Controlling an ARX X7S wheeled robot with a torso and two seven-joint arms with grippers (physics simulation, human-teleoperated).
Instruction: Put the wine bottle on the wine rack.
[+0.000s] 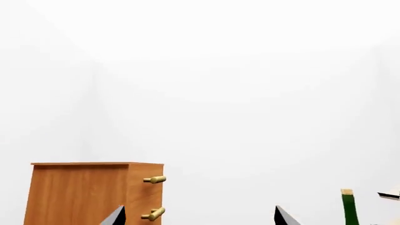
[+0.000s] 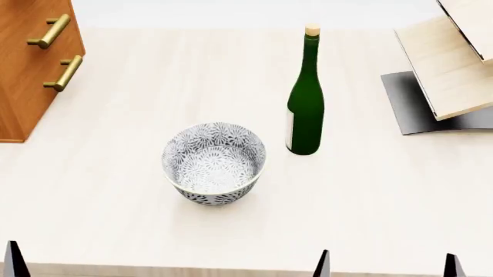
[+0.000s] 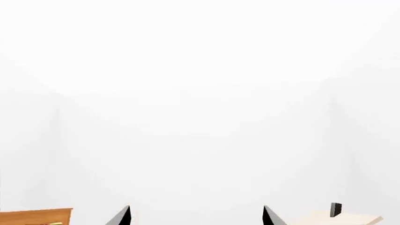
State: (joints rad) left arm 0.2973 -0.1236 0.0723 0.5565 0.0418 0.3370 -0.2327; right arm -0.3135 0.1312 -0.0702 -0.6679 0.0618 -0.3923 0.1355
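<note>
The wine bottle (image 2: 305, 98), dark green with a tan cork, stands upright on the pale wooden table (image 2: 370, 190), just right of centre. Its neck (image 1: 349, 210) shows in the left wrist view. The wine rack (image 2: 451, 69) of slanted light boards on a grey base sits at the table's far right, partly cut off. Its board and black peg (image 3: 336, 209) show in the right wrist view. My right gripper (image 2: 387, 266) is open at the near edge, well short of the bottle. Of my left gripper, one fingertip (image 2: 13, 261) shows at the near left. The left gripper (image 1: 200, 218) is open with nothing between its fingers.
A patterned grey-white bowl (image 2: 214, 163) sits left of the bottle and nearer to me. A reddish-brown drawer cabinet (image 2: 27, 69) with brass handles (image 2: 62, 72) stands at the far left. The right gripper (image 3: 196, 216) faces a white wall.
</note>
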